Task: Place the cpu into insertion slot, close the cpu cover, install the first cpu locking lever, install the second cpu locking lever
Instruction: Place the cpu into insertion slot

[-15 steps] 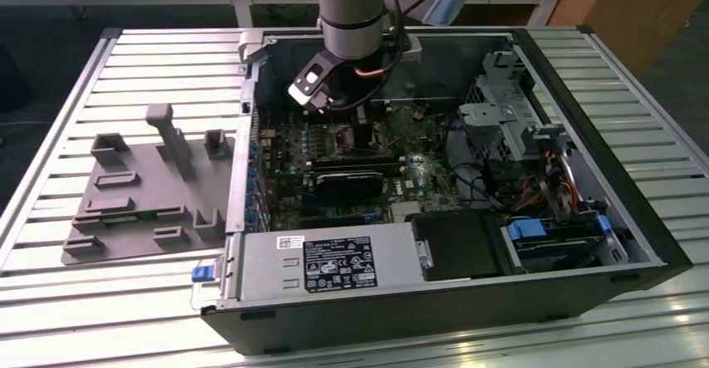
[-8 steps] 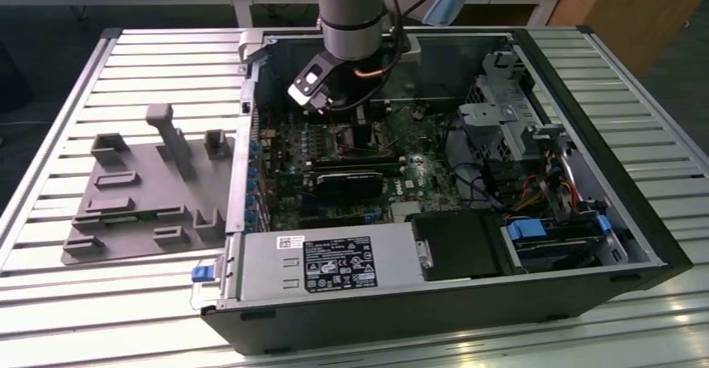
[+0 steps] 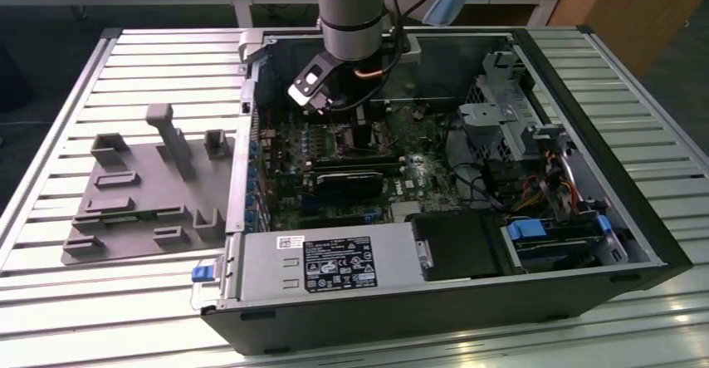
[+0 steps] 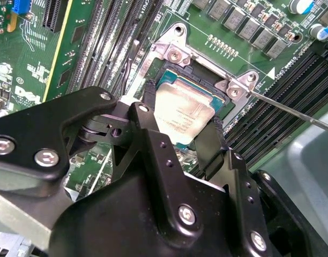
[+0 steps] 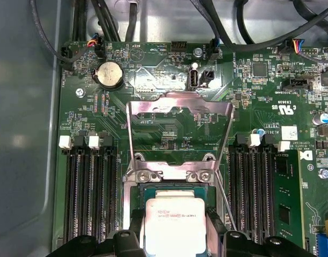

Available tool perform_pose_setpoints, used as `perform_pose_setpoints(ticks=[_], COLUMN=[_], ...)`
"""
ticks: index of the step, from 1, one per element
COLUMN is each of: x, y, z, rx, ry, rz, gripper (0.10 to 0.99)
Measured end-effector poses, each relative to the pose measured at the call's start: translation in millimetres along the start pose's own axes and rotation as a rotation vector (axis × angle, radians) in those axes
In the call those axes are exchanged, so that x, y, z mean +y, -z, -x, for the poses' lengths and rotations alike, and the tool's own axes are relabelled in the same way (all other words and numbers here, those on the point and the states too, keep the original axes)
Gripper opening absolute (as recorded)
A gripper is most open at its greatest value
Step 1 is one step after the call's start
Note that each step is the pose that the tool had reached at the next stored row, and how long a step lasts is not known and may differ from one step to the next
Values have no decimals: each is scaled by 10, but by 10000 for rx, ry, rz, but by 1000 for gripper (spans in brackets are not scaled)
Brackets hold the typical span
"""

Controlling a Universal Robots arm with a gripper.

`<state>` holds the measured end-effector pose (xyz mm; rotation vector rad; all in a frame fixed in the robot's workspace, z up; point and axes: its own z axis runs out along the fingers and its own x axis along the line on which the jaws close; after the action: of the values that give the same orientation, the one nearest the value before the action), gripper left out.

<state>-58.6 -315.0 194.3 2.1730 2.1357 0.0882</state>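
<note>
Down inside the open black metal computer case [image 3: 443, 322], the black two-fingered gripper [image 4: 180, 122] straddles the cpu [image 4: 183, 112], a small flat square chip with a dull silver-grey metal top. Its fingers [image 4: 147, 115] sit against two opposite edges of the chip, pinching it as far as I can judge. Directly beneath the fingertips is the insertion slot [image 5: 169, 173], a square socket with a dark frame and silver metal rim. The cpu sits low within that frame, its green border roughly level with it, so placement looks at or very near its end (whether it is fully seated I cannot tell). The rest appears undone. The cpu cover [image 5: 177, 103], a thin silver metal frame plate with a square window, stands swung open just beyond the fingertips, with bare green board showing through its window. One thin silver wire locking lever [image 4: 292, 110] angles away free to one side of the gripper, not latched. I cannot make out a second lever with certainty.
</note>
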Motion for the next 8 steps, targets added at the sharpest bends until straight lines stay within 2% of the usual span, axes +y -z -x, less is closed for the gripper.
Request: perform_pose_setpoints(ticks=[8], x=[0], y=[-1], z=[0], rx=[-1], ry=[1], rz=[-1], gripper=[549])
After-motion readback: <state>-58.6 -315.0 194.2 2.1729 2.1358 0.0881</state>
